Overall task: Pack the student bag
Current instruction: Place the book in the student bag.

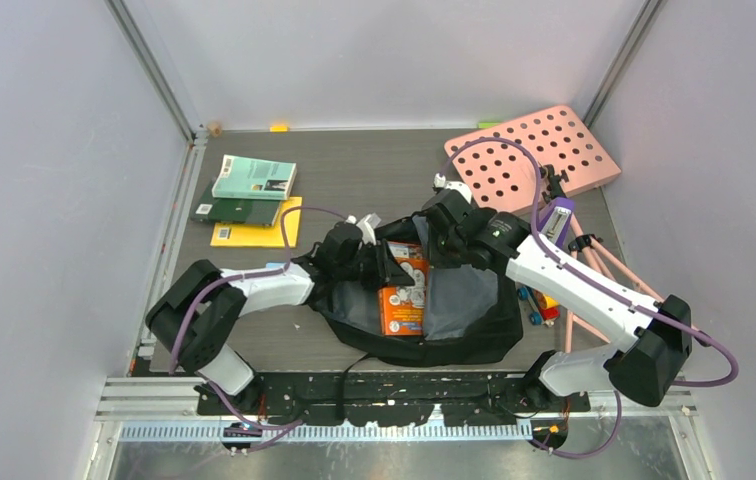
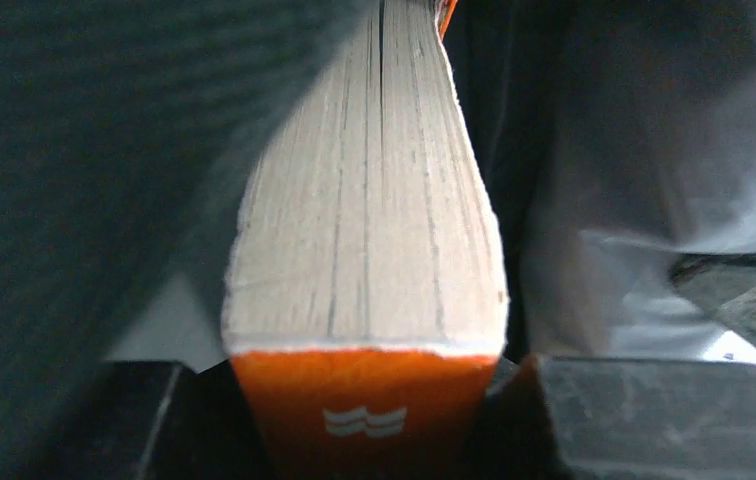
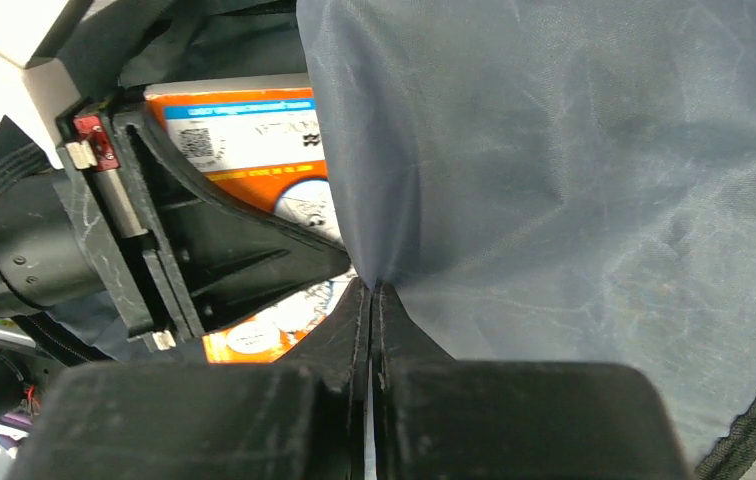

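Dark table point(image 1: 354, 170), pale walls point(image 1: 54, 150), student bag point(image 1: 459, 345)

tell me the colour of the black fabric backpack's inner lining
Grey; the backpack lining shows best in the right wrist view.

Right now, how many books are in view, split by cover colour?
Teal book: 1
Dark green book: 1
Yellow book: 1
Orange book: 1, inside the student bag
Total: 4

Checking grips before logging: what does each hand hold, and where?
Left hand clamps orange book at its spine; right hand pinches student bag's grey lining.
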You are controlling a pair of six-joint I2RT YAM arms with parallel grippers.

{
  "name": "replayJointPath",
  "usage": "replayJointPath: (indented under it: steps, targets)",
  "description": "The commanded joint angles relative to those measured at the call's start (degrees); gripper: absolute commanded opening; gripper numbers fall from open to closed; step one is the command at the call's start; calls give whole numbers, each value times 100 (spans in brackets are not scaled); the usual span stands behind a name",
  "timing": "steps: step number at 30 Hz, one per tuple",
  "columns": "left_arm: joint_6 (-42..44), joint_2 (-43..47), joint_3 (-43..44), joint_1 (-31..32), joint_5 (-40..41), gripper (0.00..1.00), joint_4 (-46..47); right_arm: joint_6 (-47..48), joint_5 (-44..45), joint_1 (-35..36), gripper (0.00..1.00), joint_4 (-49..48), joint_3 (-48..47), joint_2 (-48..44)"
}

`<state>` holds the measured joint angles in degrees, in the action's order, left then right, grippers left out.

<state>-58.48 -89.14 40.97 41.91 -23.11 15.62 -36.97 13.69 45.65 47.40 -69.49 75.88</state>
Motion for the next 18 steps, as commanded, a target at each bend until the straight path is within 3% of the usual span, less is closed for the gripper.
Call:
replayJointPath:
  steps: [1, 11, 18]
  targets:
    - [-514, -149, 479, 142, -175, 0, 1478, -150, -45, 5, 1, -568, -73, -340]
    - [-844, -927, 616, 406, 222, 0, 2771, -163, -66, 5, 0, -724, 9, -302]
    - [-822, -1659, 553, 713, 1128, 0, 3845, -159, 147, 8, 0, -793, 84, -248]
